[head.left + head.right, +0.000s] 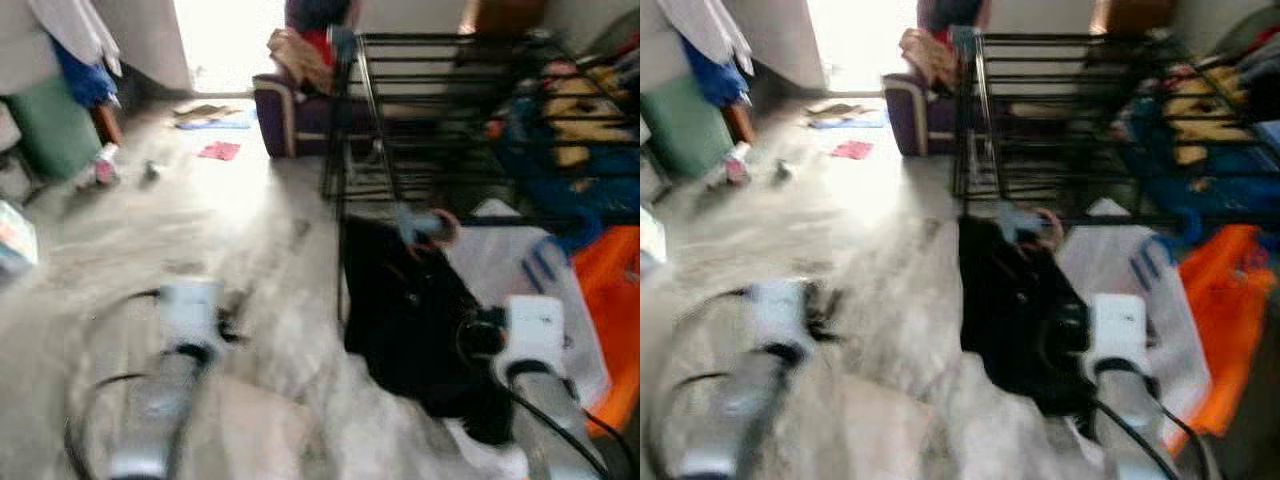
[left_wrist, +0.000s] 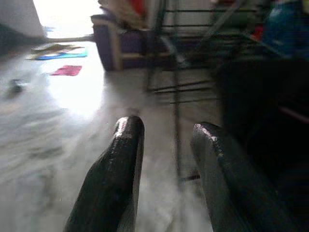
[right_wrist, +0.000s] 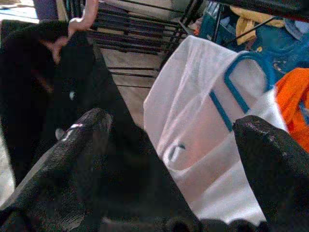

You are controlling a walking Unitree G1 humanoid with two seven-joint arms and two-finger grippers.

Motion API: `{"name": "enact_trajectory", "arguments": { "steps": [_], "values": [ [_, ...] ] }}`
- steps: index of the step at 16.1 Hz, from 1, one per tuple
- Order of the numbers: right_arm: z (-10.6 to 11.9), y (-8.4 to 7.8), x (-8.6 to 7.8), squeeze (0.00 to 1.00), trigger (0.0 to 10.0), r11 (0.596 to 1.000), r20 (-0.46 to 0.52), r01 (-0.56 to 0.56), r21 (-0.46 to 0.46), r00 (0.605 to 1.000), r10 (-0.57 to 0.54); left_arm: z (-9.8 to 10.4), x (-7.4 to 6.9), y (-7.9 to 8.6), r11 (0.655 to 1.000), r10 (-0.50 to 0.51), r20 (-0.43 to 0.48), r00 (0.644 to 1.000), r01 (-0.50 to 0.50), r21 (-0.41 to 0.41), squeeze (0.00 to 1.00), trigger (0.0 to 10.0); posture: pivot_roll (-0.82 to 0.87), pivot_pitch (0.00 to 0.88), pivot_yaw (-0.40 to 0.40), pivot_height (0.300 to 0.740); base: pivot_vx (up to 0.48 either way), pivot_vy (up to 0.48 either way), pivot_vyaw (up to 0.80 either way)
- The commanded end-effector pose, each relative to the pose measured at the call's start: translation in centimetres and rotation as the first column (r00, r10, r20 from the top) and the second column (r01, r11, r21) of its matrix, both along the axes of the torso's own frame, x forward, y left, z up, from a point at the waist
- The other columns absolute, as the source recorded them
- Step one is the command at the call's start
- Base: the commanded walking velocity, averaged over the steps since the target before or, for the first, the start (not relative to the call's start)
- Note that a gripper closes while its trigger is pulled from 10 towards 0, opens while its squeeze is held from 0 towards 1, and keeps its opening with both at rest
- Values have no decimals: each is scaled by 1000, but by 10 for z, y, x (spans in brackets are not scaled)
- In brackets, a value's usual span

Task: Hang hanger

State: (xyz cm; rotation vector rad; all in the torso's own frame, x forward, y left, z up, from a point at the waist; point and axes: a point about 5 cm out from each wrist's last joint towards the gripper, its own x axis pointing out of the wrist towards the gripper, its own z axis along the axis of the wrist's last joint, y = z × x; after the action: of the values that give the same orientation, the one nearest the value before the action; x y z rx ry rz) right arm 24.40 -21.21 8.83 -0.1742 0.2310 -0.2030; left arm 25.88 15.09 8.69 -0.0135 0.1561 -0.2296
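A black garment [image 1: 410, 310] hangs on a hanger with a pink hook [image 1: 441, 228] at the front of the black drying rack [image 1: 450, 90]. Beside it, a white garment [image 3: 193, 130] hangs on a blue hanger [image 3: 241, 79]. My right gripper [image 3: 174, 121] is open wide, close up to both garments, with the black cloth at one finger [image 3: 72, 159]. The right wrist [image 1: 530, 335] shows low in front of the black garment. My left gripper [image 2: 166, 128] is open over the bare floor, left of the rack, with nothing between its fingers. The head views are blurred.
An orange garment [image 1: 610, 300] hangs at the rack's right end, with blue and yellow clothes [image 1: 570, 120] behind the bars. A purple sofa [image 1: 290, 110] stands behind the rack. Small items [image 1: 218, 150] lie on the grey floor [image 1: 200, 230], and clothes hang at far left [image 1: 70, 50].
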Motion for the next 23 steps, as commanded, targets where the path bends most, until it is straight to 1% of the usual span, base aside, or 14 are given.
{"name": "enact_trajectory", "arguments": {
  "steps": [1, 4, 7, 9, 10, 11, 15, 17, 19, 20, 22, 23],
  "values": [
    [4, 10, 3, 0, 10000, 1000, 25, -24, 12, 999, 24, -1, -1, 14, 999, 42, -11, 999, -41, 27, 0, 10000, -53, 0, 11, 740, 0, 0, 0],
    [3, 16, 6, 0, 10000, 999, 25, -31, 13, 999, 31, -2, 0, 15, 998, 42, -31, 999, -41, 50, 0, 10000, -50, 3, 14, 740, 0, 0, 0],
    [8, 19, 12, 0, 10000, 999, 48, -52, -2, 998, 52, 6, 3, 10, 998, 19, -2, 1000, -19, 61, 0, 10000, -54, 22, 6, 740, 0, 0, 0],
    [10, 18, 14, 0, 10000, 998, 56, -56, -21, 997, 57, 8, 1, 6, 998, 10, 8, 1000, -10, 63, 0, 10000, -54, 24, -1, 740, 0, 0, 0],
    [10, 14, 12, 0, 10000, 999, 54, -36, -35, 998, 38, 6, -1, 5, 998, 2, 3, 1000, -2, 64, 0, 10000, -55, 22, -1, 740, 0, 0, 0],
    [10, 13, 12, 0, 10000, 999, 54, -34, -36, 998, 36, 6, -2, 5, 998, 1, 2, 1000, -1, 63, 0, 10000, -55, 22, -1, 740, 0, 0, 0],
    [9, -2, -8, 0, 10000, 991, 40, 34, -131, 999, -29, 2, -5, 7, 998, -27, -41, 999, 29, 58, 0, 10000, -56, 15, 4, 740, 0, 0, 0],
    [4, -13, -20, 0, 10000, 983, 11, 68, -170, 998, -67, -1, -8, 6, 995, -57, -67, 996, 62, 73, 0, 10000, -62, 19, 12, 740, 0, 0, 0],
    [-1, -26, -28, 0, 10000, 980, -29, 73, -184, 996, -80, -2, -11, 2, 991, -103, -83, 991, 109, 81, 0, 10000, -66, 21, 19, 740, 0, 0, 0],
    [-5, -29, -28, 0, 10000, 985, -59, 59, -163, 996, -70, -1, -11, 0, 989, -120, -80, 990, 126, 80, 0, 10000, -69, 15, 20, 740, 0, 0, 0],
    [-11, -27, -25, 0, 10000, 991, -116, 18, -136, 993, -34, -2, -9, -2, 988, -125, -86, 988, 132, 83, 0, 10000, -69, 12, 20, 740, 0, 0, 0],
    [-13, -29, -21, 0, 10000, 987, -148, -21, -156, 989, -2, -2, -9, -2, 987, -130, -90, 987, 138, 84, 0, 10000, -66, 10, 17, 740, 0, 0, 0]
  ]
}}
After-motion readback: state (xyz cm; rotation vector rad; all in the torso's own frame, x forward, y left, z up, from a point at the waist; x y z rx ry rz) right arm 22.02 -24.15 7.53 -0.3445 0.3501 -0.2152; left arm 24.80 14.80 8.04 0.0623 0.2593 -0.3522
